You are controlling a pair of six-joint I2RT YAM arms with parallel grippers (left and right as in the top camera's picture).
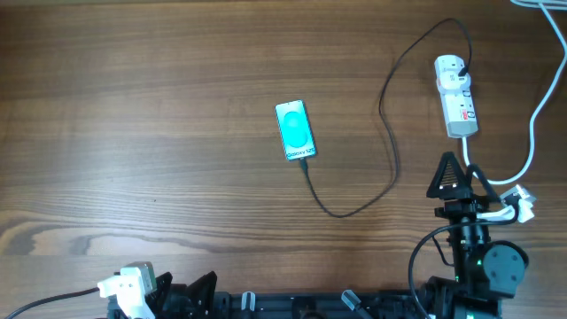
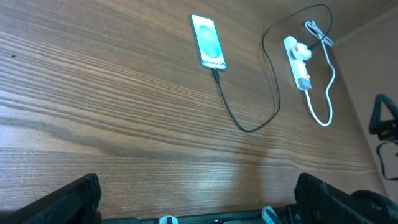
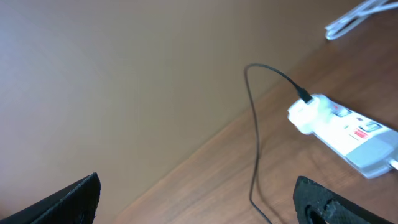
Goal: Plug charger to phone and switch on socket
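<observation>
Our right gripper (image 3: 196, 180) hangs with its fingers spread wide and nothing between them, just short of the socket's (image 1: 455, 99) near end. Our left gripper (image 2: 196, 180), also wide and holding nothing, sits far to the socket's left. The phone (image 1: 295, 129) lies flat, screen up, well to the left of the socket. The charger (image 1: 341, 214) runs from the socket's far end in a loose loop round to the phone's near edge. In the left wrist view its tip looks seated there already, so we judge that only the switch remains. The socket's long axis points almost straight away from the right gripper, slightly tilted. That makes the right arm much the nearer one, with a forward reach along the strip. We cannot tell where on it the switch sits.
</observation>
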